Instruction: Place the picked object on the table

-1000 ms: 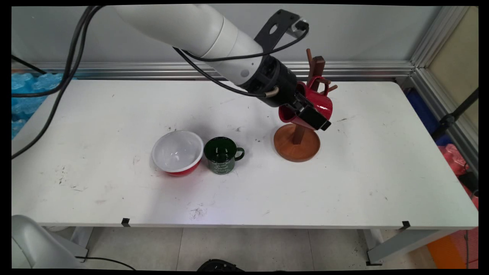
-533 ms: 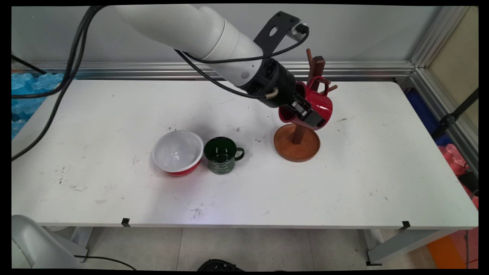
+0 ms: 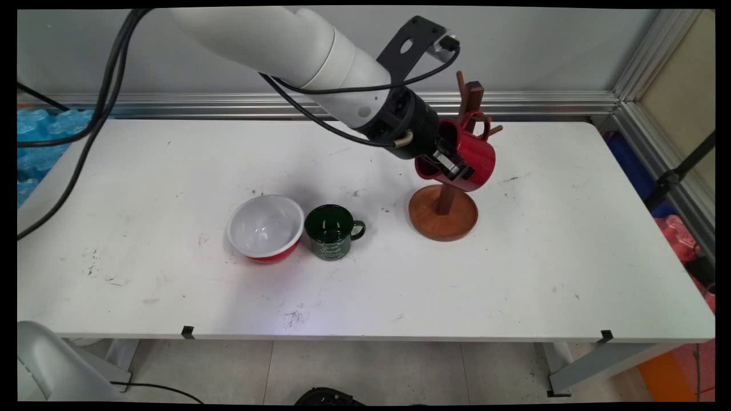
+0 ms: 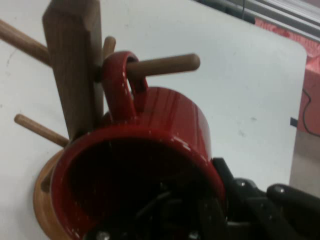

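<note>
A red mug (image 3: 478, 153) hangs by its handle (image 4: 119, 85) on a peg (image 4: 167, 64) of the wooden mug rack (image 3: 443, 219), its mouth tipped up to the left. My gripper (image 3: 457, 170) is at the mug's rim, with one finger inside the mouth and the other outside against the wall, shut on it. In the hand view the red mug (image 4: 170, 120) fills the lower middle, the gripper (image 4: 216, 216) straddles its rim at the bottom, and the rack's post (image 4: 72, 65) rises on the left.
A green mug (image 3: 331, 231) and a red bowl with a white inside (image 3: 265, 228) stand side by side left of the rack. Blue packing material (image 3: 43, 142) lies off the table's left end. An aluminium rail runs along the wall.
The gripper and red mug have shifted slightly up and to the left, and the outer finger now reaches less far down the mug's side. The rack nudged a little left with them.
</note>
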Tool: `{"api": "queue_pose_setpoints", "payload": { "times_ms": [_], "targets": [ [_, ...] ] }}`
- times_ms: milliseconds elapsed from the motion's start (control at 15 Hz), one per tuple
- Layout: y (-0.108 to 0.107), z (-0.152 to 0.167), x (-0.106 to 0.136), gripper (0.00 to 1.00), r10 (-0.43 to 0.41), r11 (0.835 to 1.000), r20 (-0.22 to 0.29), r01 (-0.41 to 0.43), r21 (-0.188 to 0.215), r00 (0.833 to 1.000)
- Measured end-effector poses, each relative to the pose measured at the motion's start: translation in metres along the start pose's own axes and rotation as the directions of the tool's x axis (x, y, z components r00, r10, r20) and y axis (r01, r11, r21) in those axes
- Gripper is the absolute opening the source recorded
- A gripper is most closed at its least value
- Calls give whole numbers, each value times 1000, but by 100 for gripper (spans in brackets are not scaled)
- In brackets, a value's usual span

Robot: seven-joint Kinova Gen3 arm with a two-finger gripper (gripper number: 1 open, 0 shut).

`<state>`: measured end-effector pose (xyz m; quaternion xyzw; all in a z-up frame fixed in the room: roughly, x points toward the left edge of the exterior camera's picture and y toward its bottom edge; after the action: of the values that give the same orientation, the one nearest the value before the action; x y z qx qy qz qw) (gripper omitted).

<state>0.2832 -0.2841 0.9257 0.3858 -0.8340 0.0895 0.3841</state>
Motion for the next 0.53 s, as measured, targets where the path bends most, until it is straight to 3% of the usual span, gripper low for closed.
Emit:
{"api": "queue_pose_setpoints", "payload": {
  "times_ms": [533],
  "targets": [
    [-1,-7,2,0,7,1000,-6,-7,6,1000]
  ]
}}
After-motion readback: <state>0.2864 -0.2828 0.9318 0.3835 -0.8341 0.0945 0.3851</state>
